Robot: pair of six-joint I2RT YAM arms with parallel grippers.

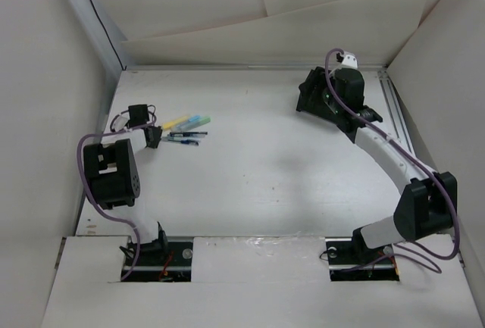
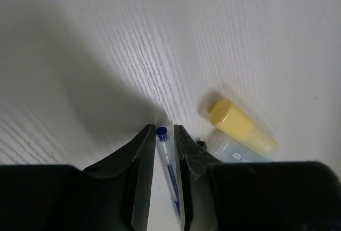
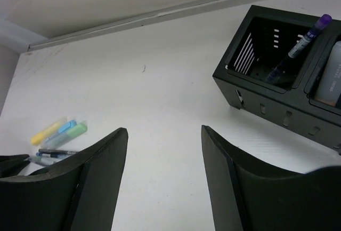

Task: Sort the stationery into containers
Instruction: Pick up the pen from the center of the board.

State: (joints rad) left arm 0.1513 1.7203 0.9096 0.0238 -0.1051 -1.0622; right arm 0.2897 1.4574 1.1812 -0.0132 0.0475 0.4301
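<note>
Counter [image 1: 265,169], count of what I can see.

Loose stationery, far left side: three highlighters lying side by side, one yellow highlighter [image 2: 242,127], one light-blue highlighter [image 2: 232,151] and one green highlighter [image 3: 76,133]. The yellow and light-blue ones are touching. Just beside them the top view gives two thin pens, a dark pen [image 1: 187,134] and a blue pen [image 1: 186,142], roughly parallel.

Left jaws: down at the left end of that cluster and drawn in to a narrow slot. One clear pen with a blue cap [image 2: 170,175] lies lengthwise in the slot on the counter. A finger sits close on either side of it. I cannot tell whether they actually pinch it. I also cannot match this pen to either thin pen in the top view.

One black organiser [image 3: 266,105], far right, well apart from the loose pile. It has two compartments. The left one holds one purple-capped pen [image 3: 298,49], leaning. The right one holds one pale item [image 3: 331,73], cut off by the frame edge.

Right jaws: spread wide, nothing between them, just beside the organiser.
</note>
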